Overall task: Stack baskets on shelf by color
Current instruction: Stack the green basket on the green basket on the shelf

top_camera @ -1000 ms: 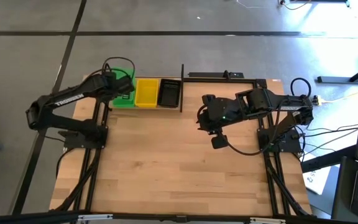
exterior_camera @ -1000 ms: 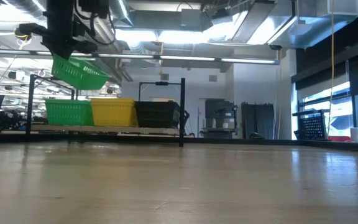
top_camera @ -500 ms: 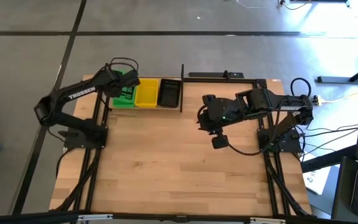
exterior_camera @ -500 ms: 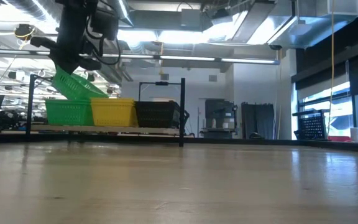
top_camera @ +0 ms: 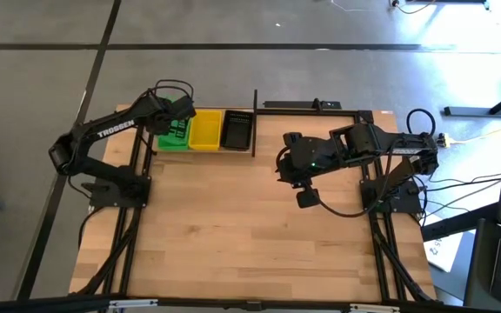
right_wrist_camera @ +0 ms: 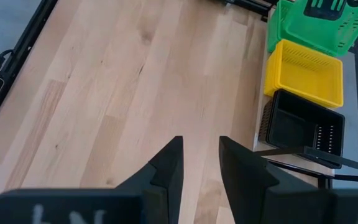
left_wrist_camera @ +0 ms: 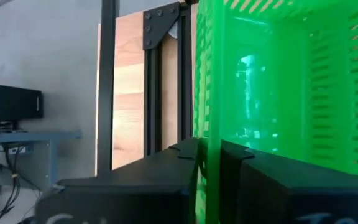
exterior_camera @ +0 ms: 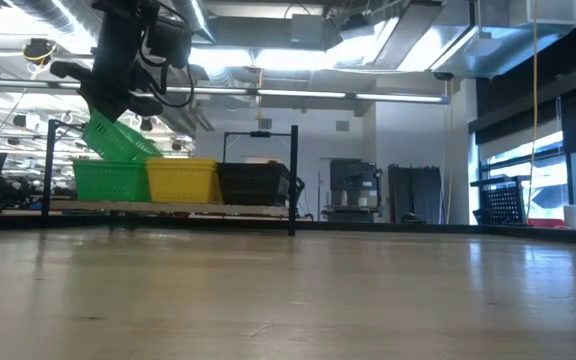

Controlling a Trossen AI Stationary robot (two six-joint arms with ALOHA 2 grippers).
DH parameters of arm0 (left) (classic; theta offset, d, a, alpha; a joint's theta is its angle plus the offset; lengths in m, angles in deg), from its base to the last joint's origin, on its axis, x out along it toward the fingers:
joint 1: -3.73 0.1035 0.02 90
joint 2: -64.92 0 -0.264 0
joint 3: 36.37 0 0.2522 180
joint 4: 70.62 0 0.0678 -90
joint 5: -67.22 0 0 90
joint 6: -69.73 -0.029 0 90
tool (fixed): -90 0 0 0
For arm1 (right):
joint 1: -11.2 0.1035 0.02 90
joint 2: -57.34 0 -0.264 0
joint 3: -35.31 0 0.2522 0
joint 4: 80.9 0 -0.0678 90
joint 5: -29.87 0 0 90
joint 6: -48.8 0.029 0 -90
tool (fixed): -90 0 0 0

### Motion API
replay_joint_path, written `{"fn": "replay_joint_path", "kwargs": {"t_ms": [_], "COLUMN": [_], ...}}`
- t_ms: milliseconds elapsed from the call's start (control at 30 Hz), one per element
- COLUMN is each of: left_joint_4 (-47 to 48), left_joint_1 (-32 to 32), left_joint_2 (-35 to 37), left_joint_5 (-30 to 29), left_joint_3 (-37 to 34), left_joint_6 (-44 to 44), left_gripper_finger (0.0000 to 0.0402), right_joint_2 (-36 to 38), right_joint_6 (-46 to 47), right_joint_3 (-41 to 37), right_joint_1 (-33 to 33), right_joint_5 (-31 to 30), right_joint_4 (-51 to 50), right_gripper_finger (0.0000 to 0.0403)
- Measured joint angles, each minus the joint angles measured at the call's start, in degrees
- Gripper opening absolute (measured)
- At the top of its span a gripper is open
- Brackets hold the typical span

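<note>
My left gripper is over the far-left shelf, shut on a green basket. That basket hangs tilted just above a green basket stack standing on the shelf board. A yellow stack and a black stack stand beside it on the same board, also seen as yellow and black in the right wrist view. My right gripper hovers open over the middle-right of the table, touching nothing. My left gripper pinches the green basket's perforated side wall near its rim, with one finger inside the basket and one outside. It comes from above. The basket hangs tilted below the fingers; whether its low end touches the green stack's rim, I cannot tell.
Black metal posts and rods frame the shelf and run along the far edge. The broad wooden tabletop lies between the arms. Cables trail beside the right arm's base.
My left gripper has moved toward the far edge and down, carrying the green basket from well above the shelf to just over the green stack. The basket tipped more steeply on the way. Most of this happened in the first half second.
</note>
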Motion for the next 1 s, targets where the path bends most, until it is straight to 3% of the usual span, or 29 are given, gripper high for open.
{"fn": "replay_joint_path", "kwargs": {"t_ms": [267,467,667,1000], "left_joint_4": [-0.52,-0.34,-0.87,-4.15], "left_joint_1": [-0.01,-0.01,-0.21,-0.13], "left_joint_2": [0.06,3.24,7.50,7.63], "left_joint_5": [0.34,0.48,1.47,3.04], "left_joint_3": [0.00,0.00,0.00,0.02], "left_joint_6": [0.11,0.08,-4.10,-10.47], "left_gripper_finger": [0.0053,0.0051,0.0053,0.0005], "right_joint_2": [0.00,0.03,0.13,0.17], "right_joint_6": [0.00,-0.17,-0.15,0.00], "right_joint_3": [0.00,0.00,0.00,0.00], "right_joint_1": [0.00,-0.04,-0.07,-0.07], "right_joint_5": [-0.92,-6.89,-7.77,-9.46], "right_joint_4": [0.04,0.01,0.00,0.66], "right_gripper_finger": [0.0100,0.0100,0.0100,0.0100]}}
